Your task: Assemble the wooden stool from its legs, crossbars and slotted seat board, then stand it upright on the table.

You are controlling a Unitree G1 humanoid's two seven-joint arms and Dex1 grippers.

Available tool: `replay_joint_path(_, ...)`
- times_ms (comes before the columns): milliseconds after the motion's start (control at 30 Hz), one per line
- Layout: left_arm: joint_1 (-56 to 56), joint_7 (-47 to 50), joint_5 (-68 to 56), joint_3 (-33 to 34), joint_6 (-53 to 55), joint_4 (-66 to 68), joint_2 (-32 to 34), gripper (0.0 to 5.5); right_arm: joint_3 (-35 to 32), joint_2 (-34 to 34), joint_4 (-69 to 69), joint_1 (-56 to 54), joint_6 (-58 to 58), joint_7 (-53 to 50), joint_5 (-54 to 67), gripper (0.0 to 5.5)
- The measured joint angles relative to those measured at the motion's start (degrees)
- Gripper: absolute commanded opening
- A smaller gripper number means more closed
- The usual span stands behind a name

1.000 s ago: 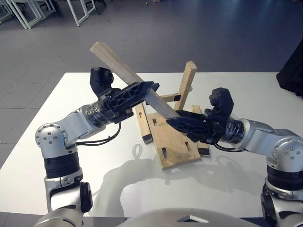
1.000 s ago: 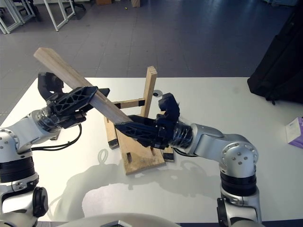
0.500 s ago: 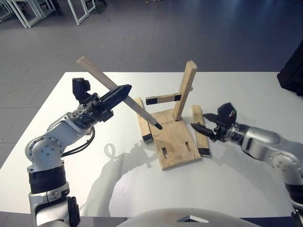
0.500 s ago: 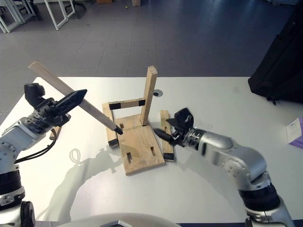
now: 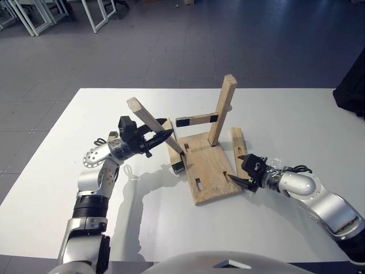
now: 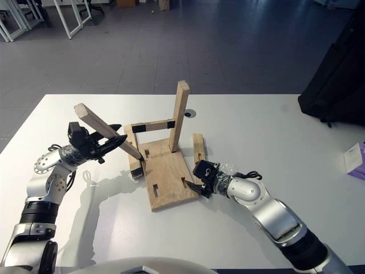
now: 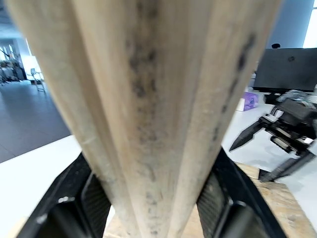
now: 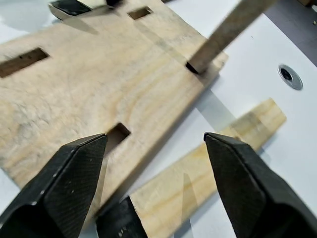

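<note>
The slotted seat board (image 5: 210, 171) lies flat mid-table. One leg (image 5: 223, 108) stands upright in its far slot, and a crossbar (image 5: 197, 120) juts from that leg to the left. My left gripper (image 5: 165, 136) is shut on a slanting wooden leg (image 5: 149, 123), whose black-tipped lower end sits by the board's left edge. Two more legs lie flat, one left of the board (image 5: 173, 149) and one to its right (image 5: 240, 154). My right gripper (image 8: 154, 141) is open, low over the board's right edge, beside a slot (image 8: 118, 133) and the right-hand lying leg (image 8: 213, 166).
A cable loop's shadow lies on the table under my left arm. A round grommet (image 6: 190, 113) sits behind the upright leg. A purple box (image 6: 356, 160) is at the table's right edge, with a black bag (image 6: 336, 63) beyond it.
My left arm has lowered and swung the held leg down toward the board's left side. My right gripper has left the leg's lower end and dropped to the board's right edge.
</note>
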Motion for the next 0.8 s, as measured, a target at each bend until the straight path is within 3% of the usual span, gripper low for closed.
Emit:
replay_joint_path(533, -7.77, -6.24, 1.83, -0.08, -4.37, 15.00, -1.21, 2.03, -0.31, 1.75, 0.07, 0.20, 1.21, 6.45, -4.51, 3.60)
replay_joint_path(800, -7.83, -9.01, 2.63, -0.31, -2.98, 14.20, -0.77, 2.03, -0.67, 2.51, 0.87, 0.69, 1.35, 8.36, -5.99, 3.60)
